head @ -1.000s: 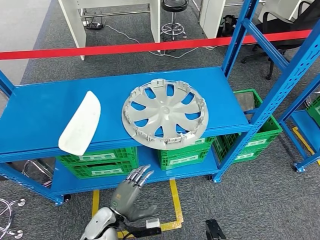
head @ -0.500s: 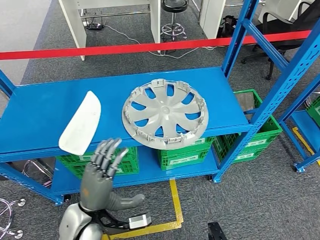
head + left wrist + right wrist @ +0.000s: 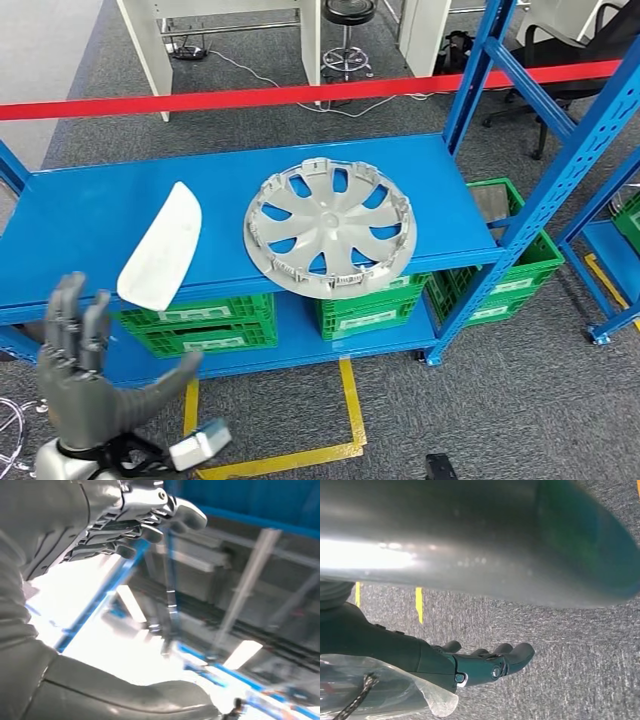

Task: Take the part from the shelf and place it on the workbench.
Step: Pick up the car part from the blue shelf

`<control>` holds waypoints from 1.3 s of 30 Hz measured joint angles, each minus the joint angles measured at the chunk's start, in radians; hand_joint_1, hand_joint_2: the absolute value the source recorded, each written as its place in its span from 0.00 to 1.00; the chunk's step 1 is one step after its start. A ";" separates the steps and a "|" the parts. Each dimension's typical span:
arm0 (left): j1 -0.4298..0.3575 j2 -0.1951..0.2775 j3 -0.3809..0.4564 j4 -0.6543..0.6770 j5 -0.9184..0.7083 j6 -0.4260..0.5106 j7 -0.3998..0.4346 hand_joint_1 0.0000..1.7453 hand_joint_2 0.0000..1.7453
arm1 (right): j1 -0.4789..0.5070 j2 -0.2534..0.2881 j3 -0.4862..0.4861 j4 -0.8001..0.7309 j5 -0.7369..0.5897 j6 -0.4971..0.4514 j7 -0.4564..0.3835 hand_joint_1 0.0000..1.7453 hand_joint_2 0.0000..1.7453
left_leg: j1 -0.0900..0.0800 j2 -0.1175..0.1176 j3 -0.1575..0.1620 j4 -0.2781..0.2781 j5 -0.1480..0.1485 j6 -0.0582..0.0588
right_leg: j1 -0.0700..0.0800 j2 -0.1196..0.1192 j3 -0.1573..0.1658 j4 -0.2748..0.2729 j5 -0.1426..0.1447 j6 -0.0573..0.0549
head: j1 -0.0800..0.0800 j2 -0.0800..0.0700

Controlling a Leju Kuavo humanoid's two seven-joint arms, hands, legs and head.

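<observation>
Looks like we're in some kind of workshop or factory test floor. We've got blue steel racking (image 3: 226,205) with perforated uprights, green plastic crates (image 3: 198,325) stacked on the lower level, and a car hubcap (image 3: 330,227) plus a white plastic panel (image 3: 161,246) lying on the shelf. Yellow tape lines (image 3: 349,400) mark the grey carpet floor, a red barrier tape (image 3: 226,100) runs across behind the rack, and there's a stool (image 3: 349,30) and white desk legs (image 3: 143,45) further back.
</observation>
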 joint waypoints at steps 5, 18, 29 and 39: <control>0.037 0.018 -0.009 0.021 0.163 0.000 0.027 0.00 1.00 | 0.001 0.000 -0.012 0.000 -0.009 0.003 -0.011 0.00 0.00 | 0.000 0.000 0.000 0.000 0.000 0.000 | 0.000 0.000 0.000 0.000 0.000 0.000 | 0.000 0.000; 0.060 0.021 0.149 0.267 0.174 0.000 0.061 0.00 1.00 | 0.006 0.000 -0.028 0.001 -0.023 -0.002 -0.022 0.00 0.00 | 0.000 0.000 0.000 0.000 0.000 0.000 | 0.000 0.000 0.000 0.000 0.000 0.000 | 0.000 0.000; -0.012 -0.009 0.356 0.483 0.126 0.000 0.006 0.00 1.00 | 0.007 -0.003 -0.029 0.002 -0.024 -0.002 -0.043 0.00 0.00 | 0.000 0.000 0.000 0.000 0.000 0.000 | 0.000 0.000 0.000 0.000 0.000 0.000 | 0.000 0.000; -0.168 -0.003 0.478 0.663 -0.022 0.000 0.031 0.00 1.00 | -0.013 -0.008 -0.013 0.004 0.027 0.015 -0.037 0.00 0.00 | 0.000 -0.001 0.000 0.000 0.002 0.000 | 0.000 -0.001 0.000 0.000 0.001 0.000 | 0.000 0.000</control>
